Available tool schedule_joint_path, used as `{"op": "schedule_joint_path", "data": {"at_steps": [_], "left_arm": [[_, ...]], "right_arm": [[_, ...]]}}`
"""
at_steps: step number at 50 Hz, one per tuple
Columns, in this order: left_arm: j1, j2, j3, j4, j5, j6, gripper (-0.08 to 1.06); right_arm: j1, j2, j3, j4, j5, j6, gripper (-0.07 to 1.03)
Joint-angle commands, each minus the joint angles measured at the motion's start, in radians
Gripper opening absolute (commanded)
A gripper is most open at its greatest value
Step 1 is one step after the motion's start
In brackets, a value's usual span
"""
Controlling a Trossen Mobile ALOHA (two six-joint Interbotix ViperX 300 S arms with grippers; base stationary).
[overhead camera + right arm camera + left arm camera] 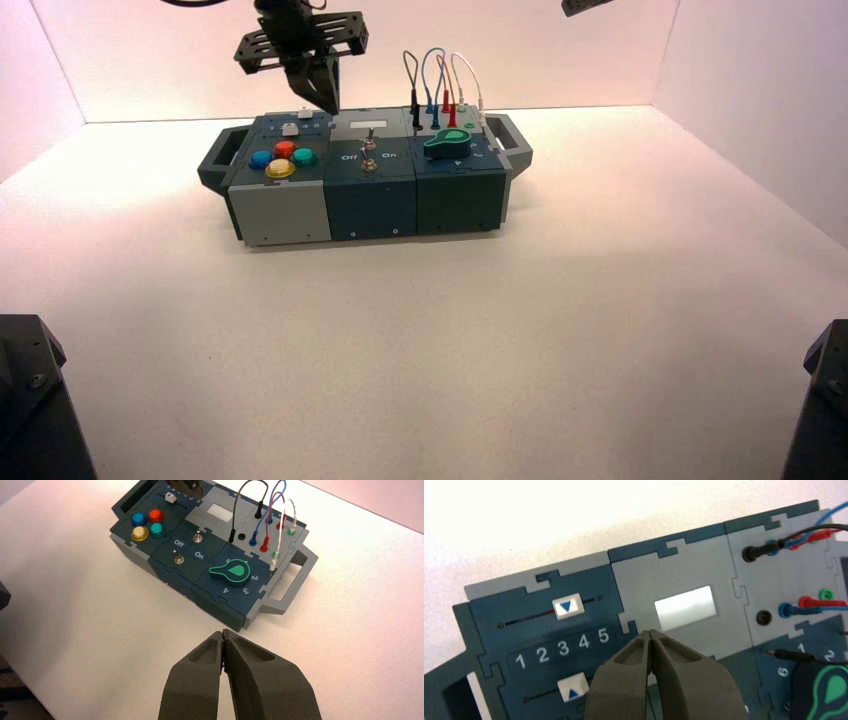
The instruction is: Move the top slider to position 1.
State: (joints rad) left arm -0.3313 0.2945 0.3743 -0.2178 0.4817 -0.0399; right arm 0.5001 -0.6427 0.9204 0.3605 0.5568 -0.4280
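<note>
The top slider (pixel 568 606) has a small white knob with a blue triangle. It sits in its dark slot above the printed row 1 to 5, about over the 4. Position 1 (pixel 520 661) is the first digit at the far end of that row. My left gripper (pixel 651 632) is shut and empty. It hovers over the box's back (pixel 330 108), at the seam between the slider panel and the grey panel, beside the digit 5. My right gripper (pixel 222 632) is shut and empty, held high, off to the box's right.
A second slider with a white knob (pixel 572 686) lies below the number row. A white window (pixel 685 608), plugged wires (pixel 440 85), a toggle switch (pixel 369 150), a green knob (pixel 446 145) and coloured buttons (pixel 281 160) share the box (pixel 280 215).
</note>
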Motion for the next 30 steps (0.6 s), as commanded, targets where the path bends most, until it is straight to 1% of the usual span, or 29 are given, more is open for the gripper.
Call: {"op": "schedule_joint_path", "data": {"at_steps": [1,6,9,13,26,29,30], "left_arm": [[0.021,-0.005,-0.035,0.005,-0.041,-0.003,-0.03],[0.028,0.008,-0.038,0.006,-0.074,-0.003,-0.03],[0.032,0.015,-0.038,0.008,-0.109,-0.002,-0.03],[0.035,0.025,-0.041,0.011,-0.127,0.002,-0.03],[0.038,0.051,-0.046,0.017,-0.127,0.006,-0.03],[0.040,0.057,-0.041,0.023,-0.127,0.009,-0.03],[0.040,0.057,-0.040,0.029,-0.129,0.009,-0.03]], "right_arm": [[0.005,-0.003,-0.020,0.003,-0.018,-0.005,-0.02],[0.005,0.000,-0.018,0.005,-0.023,-0.003,-0.02],[0.005,0.002,-0.017,0.005,-0.025,-0.005,-0.02],[0.005,0.011,-0.017,0.005,-0.025,-0.005,-0.02],[0.005,0.020,-0.017,0.003,-0.025,-0.005,-0.02],[0.005,0.021,-0.017,0.003,-0.025,-0.005,-0.02],[0.005,0.025,-0.017,0.003,-0.025,-0.005,-0.02]]}}
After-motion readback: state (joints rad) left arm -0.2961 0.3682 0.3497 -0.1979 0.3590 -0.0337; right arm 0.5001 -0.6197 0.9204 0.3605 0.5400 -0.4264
